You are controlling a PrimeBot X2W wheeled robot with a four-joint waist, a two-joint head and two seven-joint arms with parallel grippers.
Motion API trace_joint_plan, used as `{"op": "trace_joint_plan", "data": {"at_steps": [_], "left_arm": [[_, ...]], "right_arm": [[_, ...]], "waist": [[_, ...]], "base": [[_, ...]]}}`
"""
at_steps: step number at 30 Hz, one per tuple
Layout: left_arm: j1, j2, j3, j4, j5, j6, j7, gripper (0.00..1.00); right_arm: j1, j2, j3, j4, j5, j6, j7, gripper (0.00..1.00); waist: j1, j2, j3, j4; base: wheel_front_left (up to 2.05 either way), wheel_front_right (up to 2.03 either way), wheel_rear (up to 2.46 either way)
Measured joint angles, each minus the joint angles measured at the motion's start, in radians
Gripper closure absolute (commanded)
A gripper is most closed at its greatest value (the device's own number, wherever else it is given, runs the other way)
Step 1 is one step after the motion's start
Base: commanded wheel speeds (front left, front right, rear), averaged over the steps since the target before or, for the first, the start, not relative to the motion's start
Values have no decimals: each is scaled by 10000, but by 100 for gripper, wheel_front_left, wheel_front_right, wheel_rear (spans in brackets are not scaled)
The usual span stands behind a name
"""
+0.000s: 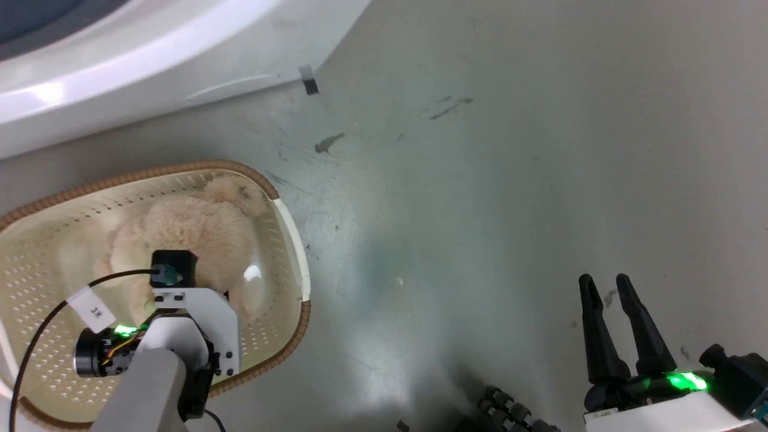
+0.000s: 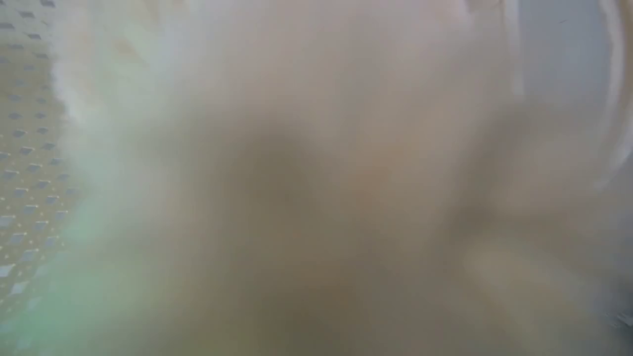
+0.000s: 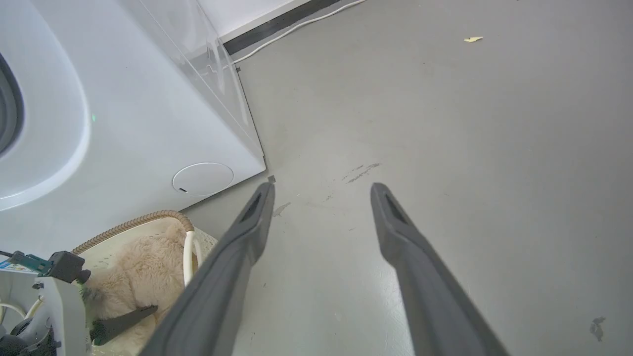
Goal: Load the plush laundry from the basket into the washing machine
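R claw spread, well off basket rim.

Right gripper spread wide, forward; left gripper nose-down, apparently spread too.

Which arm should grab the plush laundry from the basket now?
Left. The left gripper is down inside the basket, pressed against the plush laundry, jaws open. The right gripper hangs open over the floor, beside the basket.
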Motion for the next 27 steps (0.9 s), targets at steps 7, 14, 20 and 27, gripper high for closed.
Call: {"op": "trace_joint_plan", "data": {"at_steps": [7,14,20,27], "left_arm": [[-119,182,-61,230,-403,111,-159,89],[-223,278,-198,247,-924,-42,-324,100],[-378,119,-426,307,-1166,-466,-788,100],[-416,-347,-729,631,-1407,-1058,-1340,100]], "right_arm": [[-11,0,234,-4,384,0,-127,0],[-179,0,474,71,696,0,-261,0],[-517,0,332,332,734,0,-336,0],[-843,0,-36,951,479,0,-336,0]], "waist": [[0,0,513,-293],[0,0,884,-600],[0,0,680,-321],[-1,0,-108,378]], "base": [[0,0,0],[0,0,0],[0,0,0],[0,0,0]]}}
